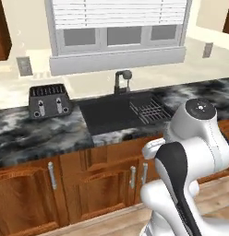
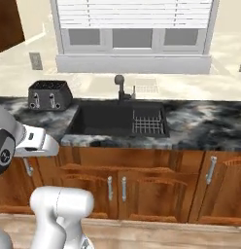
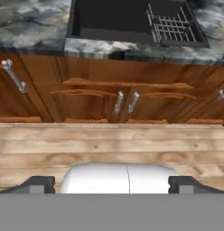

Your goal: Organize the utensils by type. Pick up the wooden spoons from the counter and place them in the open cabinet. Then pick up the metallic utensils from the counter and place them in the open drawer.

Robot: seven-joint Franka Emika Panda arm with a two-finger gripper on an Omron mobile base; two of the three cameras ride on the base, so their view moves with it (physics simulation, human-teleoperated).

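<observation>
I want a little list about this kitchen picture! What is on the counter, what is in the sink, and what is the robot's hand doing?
counter: black stone marbled with white and grey, running left and right of the sink
sink: dark rectangular basin set into the counter
in the sink: grey wire rack, on its right side
faucet: dark, with a round knob, behind the sink
toaster: dark grey two-slot toaster, on the counter left of the sink
cabinets: reddish-brown wooden doors with silver handles, shut, under the sink
gripper: open, holding nothing, facing the cabinet doors
</observation>
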